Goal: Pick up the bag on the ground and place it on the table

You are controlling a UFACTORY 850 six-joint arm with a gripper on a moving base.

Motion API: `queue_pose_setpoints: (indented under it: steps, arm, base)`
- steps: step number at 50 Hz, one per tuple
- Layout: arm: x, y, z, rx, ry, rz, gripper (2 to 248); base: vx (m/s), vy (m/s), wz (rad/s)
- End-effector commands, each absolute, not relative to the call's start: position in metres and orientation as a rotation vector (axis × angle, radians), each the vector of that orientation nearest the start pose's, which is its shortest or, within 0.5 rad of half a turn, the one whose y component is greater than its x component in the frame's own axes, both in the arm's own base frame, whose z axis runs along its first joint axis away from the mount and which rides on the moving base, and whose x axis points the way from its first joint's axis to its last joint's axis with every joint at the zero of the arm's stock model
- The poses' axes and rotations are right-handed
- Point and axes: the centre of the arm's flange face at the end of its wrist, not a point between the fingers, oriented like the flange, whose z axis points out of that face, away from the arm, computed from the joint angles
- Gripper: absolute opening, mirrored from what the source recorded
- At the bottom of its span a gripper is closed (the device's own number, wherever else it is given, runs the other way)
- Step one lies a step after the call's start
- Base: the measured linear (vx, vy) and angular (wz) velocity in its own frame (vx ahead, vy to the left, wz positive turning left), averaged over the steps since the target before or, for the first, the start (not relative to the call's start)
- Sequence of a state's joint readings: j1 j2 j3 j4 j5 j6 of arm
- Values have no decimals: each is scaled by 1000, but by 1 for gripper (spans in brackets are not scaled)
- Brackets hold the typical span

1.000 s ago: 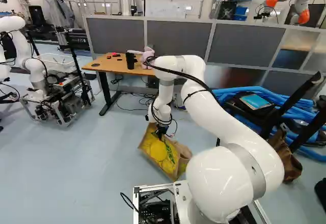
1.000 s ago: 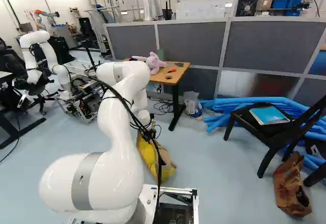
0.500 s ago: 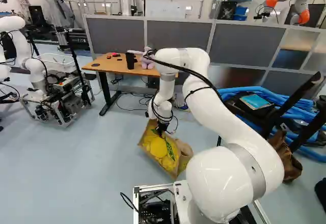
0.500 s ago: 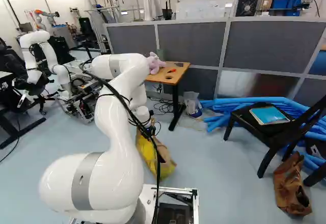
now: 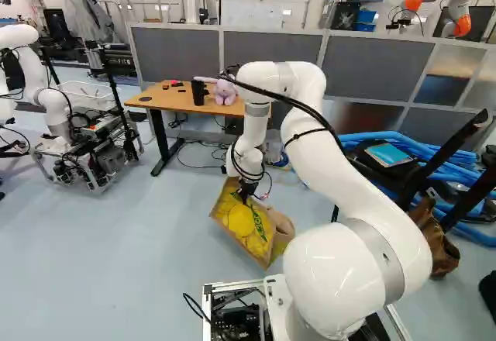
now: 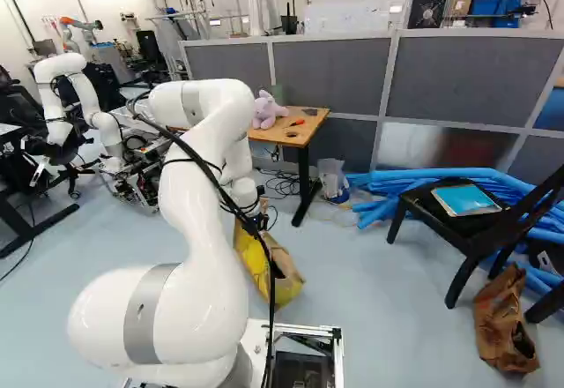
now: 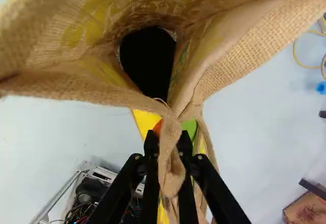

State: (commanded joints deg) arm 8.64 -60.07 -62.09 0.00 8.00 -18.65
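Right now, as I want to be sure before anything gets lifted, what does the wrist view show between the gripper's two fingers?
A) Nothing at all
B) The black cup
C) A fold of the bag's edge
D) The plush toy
C: in the wrist view, a fold of the woven bag is pinched between the two fingers of the gripper.
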Motion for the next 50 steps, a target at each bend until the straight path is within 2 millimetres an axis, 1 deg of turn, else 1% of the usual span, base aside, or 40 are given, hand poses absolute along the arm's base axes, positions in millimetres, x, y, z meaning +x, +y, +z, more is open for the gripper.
queue_pose_setpoints:
  steps: [50]
  arm:
    - [500, 76, 123, -3052, -741, -372, 35]
  base:
    - [0, 0, 0]
